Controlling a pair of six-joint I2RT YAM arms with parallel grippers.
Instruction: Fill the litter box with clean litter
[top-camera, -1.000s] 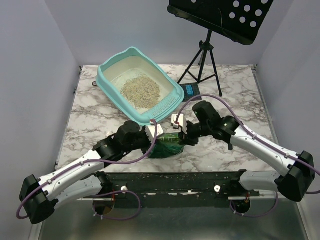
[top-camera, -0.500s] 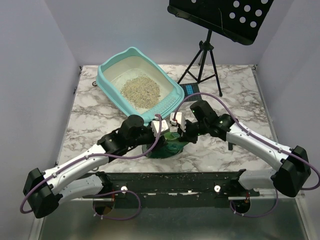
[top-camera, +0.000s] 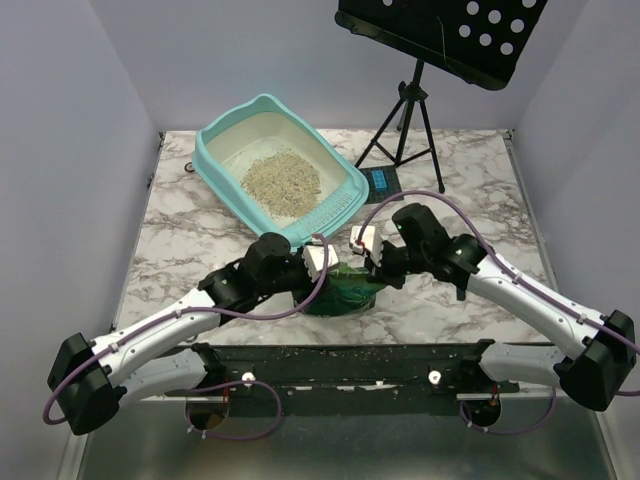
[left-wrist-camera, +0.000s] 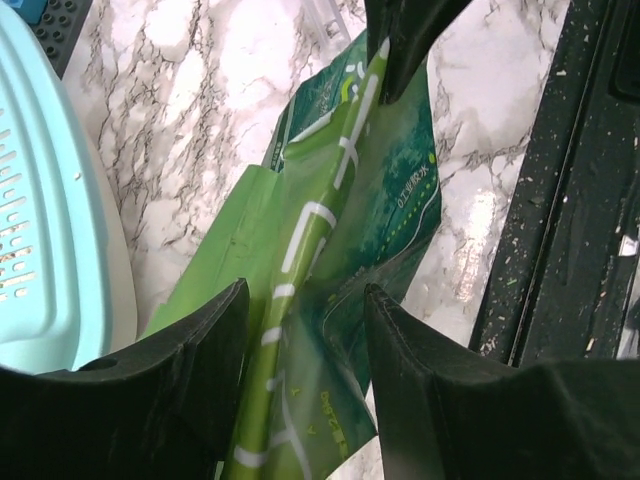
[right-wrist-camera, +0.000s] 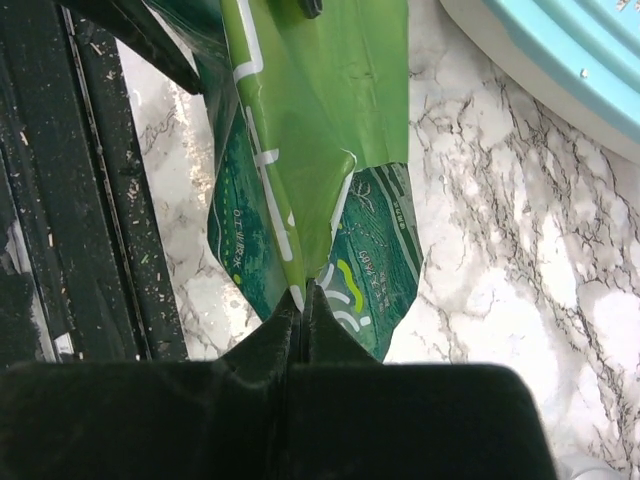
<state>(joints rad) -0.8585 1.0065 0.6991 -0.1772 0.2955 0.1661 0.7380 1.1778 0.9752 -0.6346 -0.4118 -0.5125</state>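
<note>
The light-teal litter box sits at the back left of the marble table, with a pile of clean litter inside. In front of it lies a crinkly green bag. My right gripper is shut on the bag's folded top edge. My left gripper is open; the bag runs between its fingers without being pinched. The litter box's slotted edge shows at the left in the left wrist view and its rim at the upper right in the right wrist view.
A black tripod with a perforated black panel stands at the back right, a small blue-black device at its foot. A black rail strewn with grains runs along the near table edge.
My left gripper has opened and let go of the bag, and its arm has shifted right. My right gripper has closed on the bag's top edge.
</note>
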